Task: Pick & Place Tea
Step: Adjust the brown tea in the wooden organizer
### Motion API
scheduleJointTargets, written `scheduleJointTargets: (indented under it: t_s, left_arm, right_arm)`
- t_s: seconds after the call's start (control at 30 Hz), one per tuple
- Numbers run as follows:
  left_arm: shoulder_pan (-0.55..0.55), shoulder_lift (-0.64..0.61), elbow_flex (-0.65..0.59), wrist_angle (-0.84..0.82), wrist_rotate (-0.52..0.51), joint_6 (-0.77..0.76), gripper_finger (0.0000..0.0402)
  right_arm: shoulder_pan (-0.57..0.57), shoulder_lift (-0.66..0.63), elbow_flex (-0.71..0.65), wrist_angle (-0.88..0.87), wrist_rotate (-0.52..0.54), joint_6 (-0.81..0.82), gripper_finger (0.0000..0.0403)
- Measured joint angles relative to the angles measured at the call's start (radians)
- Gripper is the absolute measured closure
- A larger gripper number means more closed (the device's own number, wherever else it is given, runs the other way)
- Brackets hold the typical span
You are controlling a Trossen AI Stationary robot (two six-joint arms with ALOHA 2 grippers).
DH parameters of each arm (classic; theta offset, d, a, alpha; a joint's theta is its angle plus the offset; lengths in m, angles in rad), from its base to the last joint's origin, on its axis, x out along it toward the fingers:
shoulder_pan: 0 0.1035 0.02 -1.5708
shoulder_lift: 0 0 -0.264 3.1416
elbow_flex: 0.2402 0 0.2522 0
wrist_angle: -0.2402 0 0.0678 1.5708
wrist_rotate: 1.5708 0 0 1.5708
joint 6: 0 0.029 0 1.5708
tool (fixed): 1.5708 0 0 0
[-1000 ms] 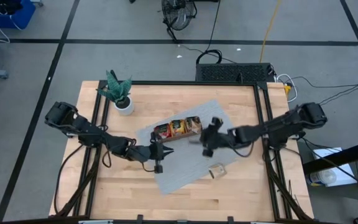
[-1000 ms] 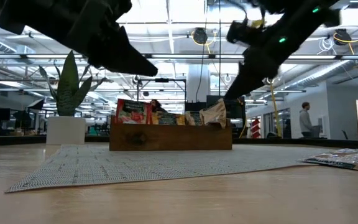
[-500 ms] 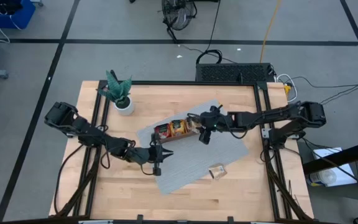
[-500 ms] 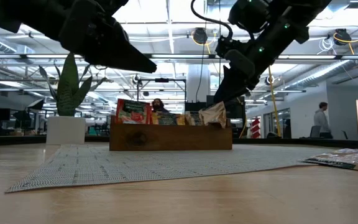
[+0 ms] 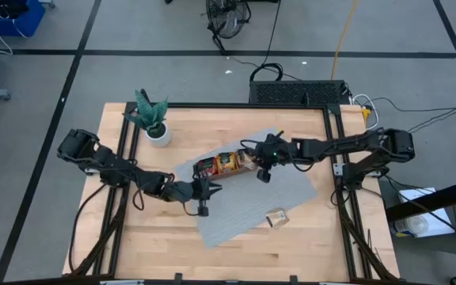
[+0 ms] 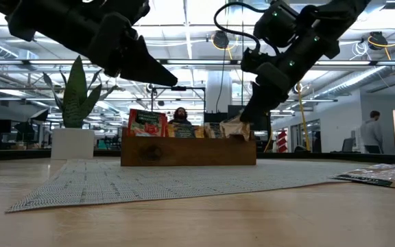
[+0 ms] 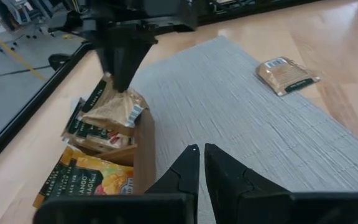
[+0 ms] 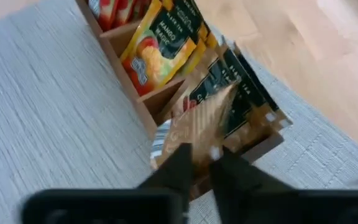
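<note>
A wooden tray (image 5: 226, 164) stands on a grey mat (image 5: 248, 202) and holds upright tea sachets, red (image 6: 146, 123) at its left end and orange-yellow (image 8: 154, 46) in the middle. A golden-brown sachet (image 7: 114, 109) sticks up from the right-end compartment, and my right gripper (image 7: 120, 84) is shut on it. Another golden sachet (image 5: 276, 217) lies flat across the mat's near right edge, partly on the bare wood. My left gripper (image 7: 201, 152) hovers shut and empty above the mat, just nearer than the tray. My right gripper pinches the golden-brown sachet's upper edge (image 8: 207, 134) between its two fingers. The fingers slant down at it from the table's right side. The sachet stands tilted, its lower part still in the tray's right-end compartment (image 6: 237, 130).
A potted plant (image 5: 155, 119) stands at the table's far left corner. Black frame rails (image 5: 335, 158) run along the table's left and right edges. People move in the room behind the table in the low view.
My right gripper has swung from above the mat toward the table's far edge and sunk a little onto the tray's right end, where its fingers now sit on the golden-brown sachet. The tray and its sachets have stayed in place.
</note>
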State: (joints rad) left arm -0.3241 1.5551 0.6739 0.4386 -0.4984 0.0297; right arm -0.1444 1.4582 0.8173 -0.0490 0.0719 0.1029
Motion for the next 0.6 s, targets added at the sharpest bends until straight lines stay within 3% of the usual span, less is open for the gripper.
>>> scheduleJointTargets:
  t_s: [0.07, 0.33, 0.6]
  left_arm:
    - [0.006, 0.0, 0.0, 0.003, 0.0, -0.001, 0.0369]
    - [0.023, 0.0, 0.0, 0.007, 0.001, -0.006, 0.0369]
    - [0.023, 0.0, 0.0, 0.008, 0.001, -0.008, 0.0369]
  right_arm:
    - [0.0, 0.0, -0.021, 0.054, -0.002, -0.031, 0.0392]
    - [0.021, -0.004, -0.049, 0.21, -0.075, -0.146, 0.0402]
    - [0.014, -0.006, -0.099, 0.24, 0.036, -0.275, 0.0403]
